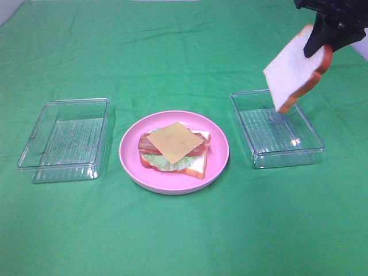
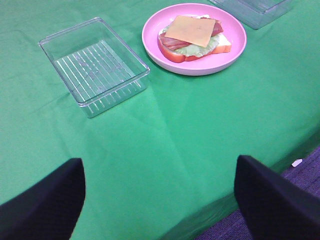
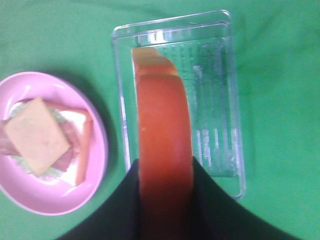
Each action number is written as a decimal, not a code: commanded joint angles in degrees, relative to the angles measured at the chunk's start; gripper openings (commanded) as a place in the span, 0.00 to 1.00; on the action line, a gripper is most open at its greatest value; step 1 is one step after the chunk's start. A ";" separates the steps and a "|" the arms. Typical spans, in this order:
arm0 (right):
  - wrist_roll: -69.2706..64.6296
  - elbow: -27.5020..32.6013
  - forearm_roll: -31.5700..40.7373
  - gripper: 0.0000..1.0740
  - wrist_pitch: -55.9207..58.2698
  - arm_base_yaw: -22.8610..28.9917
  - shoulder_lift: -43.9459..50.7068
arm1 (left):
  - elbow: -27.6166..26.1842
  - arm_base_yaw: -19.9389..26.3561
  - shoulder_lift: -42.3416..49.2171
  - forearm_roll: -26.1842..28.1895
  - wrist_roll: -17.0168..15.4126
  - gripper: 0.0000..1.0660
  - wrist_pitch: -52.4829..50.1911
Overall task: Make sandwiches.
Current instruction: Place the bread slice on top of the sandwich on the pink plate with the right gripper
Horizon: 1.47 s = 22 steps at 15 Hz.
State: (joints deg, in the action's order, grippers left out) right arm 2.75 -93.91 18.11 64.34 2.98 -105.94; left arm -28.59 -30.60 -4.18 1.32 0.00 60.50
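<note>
Right gripper [image 1: 325,43] raised high, jaws clamped on bread slice [image 1: 293,72]; left gripper [image 2: 160,200] also high, jaws wide.

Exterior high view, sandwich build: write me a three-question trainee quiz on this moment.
1. True or false: the right gripper holds a bread slice above the right tray.
2. What lies topmost on the stack on the pink plate? A lettuce, B cheese square, C bacon.
3. Fill in: the left tray contains ____.

Key: 1 true. 2 B. 3 nothing.
</note>
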 commanded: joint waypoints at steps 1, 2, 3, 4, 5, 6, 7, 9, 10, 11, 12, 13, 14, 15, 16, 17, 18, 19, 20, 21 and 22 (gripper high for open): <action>4.13 6.53 8.88 0.00 -2.98 0.06 4.81 | 0.00 -0.46 0.29 0.46 0.00 0.73 -0.63; 6.07 9.68 13.29 0.00 -4.53 0.06 6.42 | 0.00 -0.46 0.29 0.46 0.00 0.73 -0.63; 8.71 13.06 18.51 0.00 -6.19 0.06 7.79 | 0.00 -0.46 0.29 0.46 0.00 0.73 -0.63; 12.43 16.79 24.41 0.00 -7.33 0.06 8.77 | 0.00 -0.46 0.29 0.46 0.00 0.73 -0.63; 16.79 20.00 30.37 0.00 -7.85 0.06 9.00 | 0.00 -0.46 0.29 0.46 0.00 0.73 -0.63; 23.61 25.04 39.08 0.00 -8.25 0.06 9.00 | 0.00 -0.46 0.29 0.46 0.00 0.73 -0.63; 28.65 28.53 45.09 0.00 -8.14 0.06 9.00 | 0.00 -0.46 0.29 0.46 0.00 0.73 -0.63; 38.56 34.72 57.35 0.00 -7.91 0.06 9.00 | 0.00 -0.46 0.29 0.46 0.00 0.73 -0.63; 42.00 37.30 61.31 0.00 -7.91 0.06 9.00 | 0.00 -0.46 0.29 0.46 0.00 0.73 -0.63; 44.35 39.71 63.43 0.00 -7.79 0.06 9.00 | 0.00 -0.46 0.29 0.46 0.00 0.73 -0.63; 45.78 41.54 64.52 0.00 -8.08 0.06 9.00 | 0.00 -0.46 0.29 0.46 0.00 0.73 -0.63; 46.24 42.69 64.52 0.00 -8.77 0.06 9.00 | 0.00 -0.46 0.29 0.46 0.00 0.73 -0.63; 46.64 43.03 64.52 0.00 -9.05 0.06 8.77 | 0.00 -0.46 0.29 0.46 0.00 0.73 -0.63; 46.98 43.03 65.43 0.00 -9.28 0.06 8.31 | 0.00 -0.46 0.29 0.46 0.00 0.73 -0.63; 47.50 43.03 66.81 0.00 -9.85 0.06 7.62 | 0.00 -0.46 0.29 0.46 0.00 0.73 -0.63; 48.07 43.03 67.55 0.00 -10.08 0.06 7.10 | 0.00 -0.46 0.29 0.46 0.00 0.73 -0.63; 48.70 43.03 68.53 0.00 -10.26 0.06 6.13 | 0.00 -0.46 0.29 0.46 0.00 0.73 -0.63; 49.50 42.91 69.44 0.00 -10.14 0.06 4.70 | 0.00 -0.46 0.29 0.46 0.00 0.73 -0.63; 49.62 42.80 70.07 0.00 -9.91 0.06 3.04 | 0.00 -0.46 0.29 0.46 0.00 0.73 -0.63; 49.85 42.80 70.36 0.00 -10.08 0.06 2.29 | 0.00 -0.46 0.29 0.46 0.00 0.73 -0.63; 50.71 42.80 71.39 0.00 -10.14 0.29 1.32 | 0.00 -0.46 0.29 0.46 0.00 0.73 -0.63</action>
State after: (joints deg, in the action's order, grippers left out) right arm 52.43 -51.11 88.64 53.40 3.32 -104.51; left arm -28.59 -30.60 -4.18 1.32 0.00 60.50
